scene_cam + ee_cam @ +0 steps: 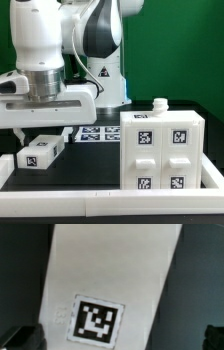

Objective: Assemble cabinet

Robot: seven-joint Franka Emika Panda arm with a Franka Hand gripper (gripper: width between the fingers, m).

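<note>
The cabinet (160, 150) is a large white box with several tags on its front, standing at the exterior view's right, with a small white knob (158, 104) on its top. A small white tagged drawer block (42, 152) lies on the dark table at the exterior view's left. My gripper (40, 134) hangs just above this block, open. In the wrist view the block (110, 274) fills the middle with its tag (98, 319) showing. My gripper (115, 336) has one dark finger on each side of it, and the fingertips (18, 336) are apart from its sides.
The marker board (100, 133) lies flat between the block and the cabinet, in front of the arm's base. A low white rim (100, 205) runs along the table's front edge and up the exterior view's left. A green wall stands behind.
</note>
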